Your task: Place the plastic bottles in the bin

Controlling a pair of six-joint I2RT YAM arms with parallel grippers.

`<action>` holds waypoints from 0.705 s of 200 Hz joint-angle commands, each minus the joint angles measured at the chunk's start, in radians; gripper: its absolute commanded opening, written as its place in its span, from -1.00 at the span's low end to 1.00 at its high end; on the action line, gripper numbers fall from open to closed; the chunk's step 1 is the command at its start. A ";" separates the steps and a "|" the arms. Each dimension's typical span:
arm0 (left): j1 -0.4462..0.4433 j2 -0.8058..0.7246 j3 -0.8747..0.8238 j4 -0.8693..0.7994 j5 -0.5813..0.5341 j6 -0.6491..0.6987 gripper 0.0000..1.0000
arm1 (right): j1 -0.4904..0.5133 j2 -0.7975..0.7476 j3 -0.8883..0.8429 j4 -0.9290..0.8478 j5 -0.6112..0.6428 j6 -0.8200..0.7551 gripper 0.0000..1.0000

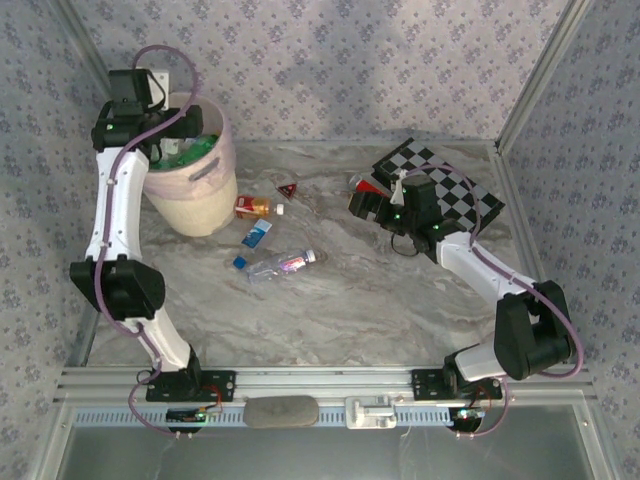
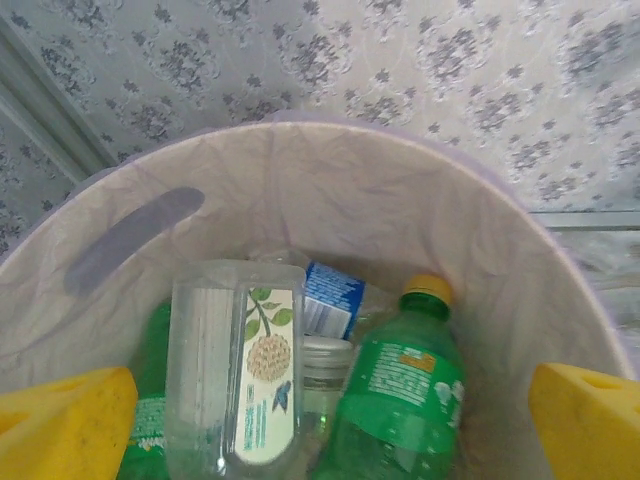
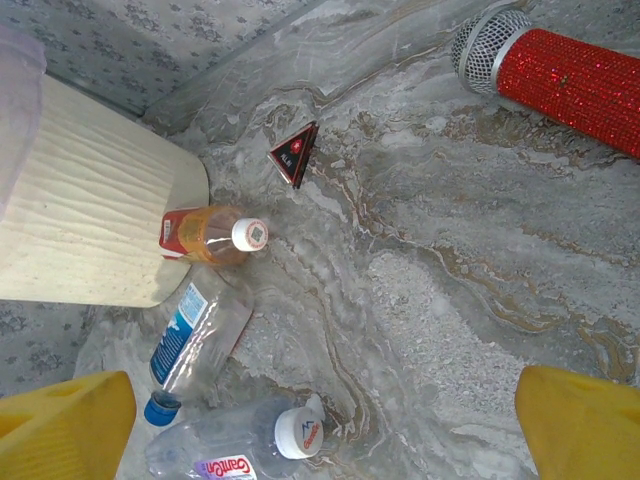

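My left gripper [image 2: 325, 445] hangs open over the mouth of the pale pink bin [image 2: 350, 190], which stands at the back left of the table [image 1: 212, 170]. Inside it lie a clear bottle with a floral label [image 2: 235, 370], a green bottle with a yellow cap [image 2: 400, 400], a blue-labelled bottle [image 2: 332, 298] and more green plastic at the left. My right gripper [image 3: 320, 440] is open above the table [image 1: 362, 205]. On the marble lie a red-labelled bottle [image 3: 205, 235], a blue-capped clear bottle [image 3: 195, 335] and a white-capped clear bottle [image 3: 235, 450]; they sit right of the bin [image 1: 268, 240].
A red glittery microphone [image 3: 570, 65] lies near the chessboard [image 1: 455, 190] at the back right. A small red-and-black triangle [image 3: 295, 153] sits behind the loose bottles. Patterned walls close off the back and both sides.
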 commanded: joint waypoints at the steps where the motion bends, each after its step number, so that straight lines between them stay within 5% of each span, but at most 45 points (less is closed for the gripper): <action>1: -0.063 -0.118 0.017 0.009 0.064 -0.037 0.99 | 0.006 0.019 0.025 0.003 -0.025 -0.024 0.98; 98: -0.474 -0.397 -0.693 0.453 0.104 -0.137 0.99 | -0.006 0.046 -0.014 0.022 -0.083 -0.024 0.98; 141: -0.568 -0.390 -0.890 0.446 0.104 -0.204 1.00 | -0.012 0.043 -0.079 0.071 -0.059 0.008 0.98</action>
